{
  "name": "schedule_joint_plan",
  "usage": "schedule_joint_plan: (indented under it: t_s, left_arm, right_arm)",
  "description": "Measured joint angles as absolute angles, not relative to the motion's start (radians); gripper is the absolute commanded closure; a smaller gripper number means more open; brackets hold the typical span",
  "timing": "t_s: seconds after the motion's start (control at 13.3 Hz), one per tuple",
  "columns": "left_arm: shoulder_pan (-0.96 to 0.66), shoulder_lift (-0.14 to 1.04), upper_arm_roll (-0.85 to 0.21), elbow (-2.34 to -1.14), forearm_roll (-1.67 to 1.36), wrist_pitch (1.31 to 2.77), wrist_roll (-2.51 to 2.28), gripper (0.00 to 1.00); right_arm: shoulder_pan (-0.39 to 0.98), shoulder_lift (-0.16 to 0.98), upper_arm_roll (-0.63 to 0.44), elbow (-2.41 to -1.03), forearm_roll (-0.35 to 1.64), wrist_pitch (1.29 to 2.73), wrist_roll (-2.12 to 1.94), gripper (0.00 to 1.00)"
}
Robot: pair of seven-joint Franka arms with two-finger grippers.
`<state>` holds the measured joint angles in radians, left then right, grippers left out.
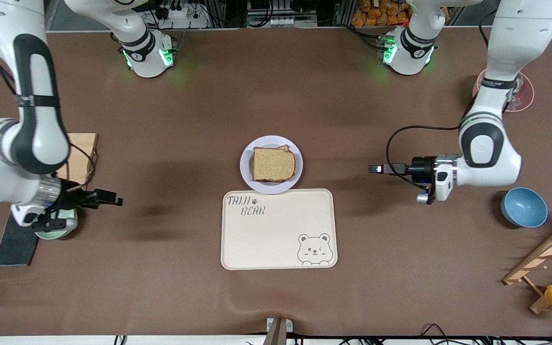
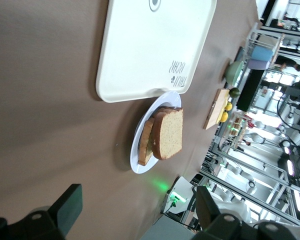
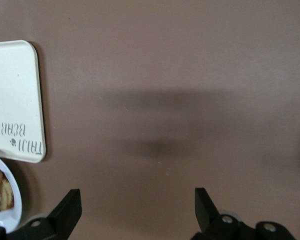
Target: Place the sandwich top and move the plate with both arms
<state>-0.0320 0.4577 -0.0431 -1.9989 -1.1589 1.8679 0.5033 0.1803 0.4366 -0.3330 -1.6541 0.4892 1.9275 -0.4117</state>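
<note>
Brown worktop point(image 1: 170, 268) takes up basically everything, with both white arms out over it. Biggest item is the cream tray point(image 1: 276, 239) with the bear drawing, and the plate point(image 1: 247, 175) sits just past it, toward the arm bases, rim touching the tray's edge. The sandwich top point(image 1: 273, 164) already lies on the stack on that plate (so I'd call the first half done). What's left is the two-arm plate move, which hasn't started. The left tool point(image 1: 374, 168) hovers over bare worktop at its end, jaws wide and empty; the right tool point(image 1: 115, 200) does the same at its own end.
</note>
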Motion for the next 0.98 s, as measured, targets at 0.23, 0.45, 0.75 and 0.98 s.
schedule_joint_plan:
  t_s: [0.23, 0.45, 0.75, 0.98]
  left_arm:
    - [-0.107, 0.516, -0.047, -2.035, -1.327, 1.948, 0.63, 0.0]
    - [-0.203, 0.547, -0.049, -2.075, -1.529, 2.002, 0.772, 0.01]
    - [-0.259, 0.613, -0.05, -2.088, -1.662, 2.02, 0.951, 0.16]
    - [-0.289, 0.648, -0.05, -2.088, -1.719, 2.023, 1.05, 0.26]
  right_arm:
    - [0.037, 0.402, -0.241, -1.598, 0.35, 1.881, -0.484, 0.0]
    - [-0.002, 0.344, -0.205, -1.549, 0.272, 1.794, -0.485, 0.0]
    - [-0.026, 0.245, -0.144, -1.505, 0.205, 1.686, -0.363, 0.0]
    - [-0.026, 0.186, -0.096, -1.467, 0.176, 1.572, -0.216, 0.0]
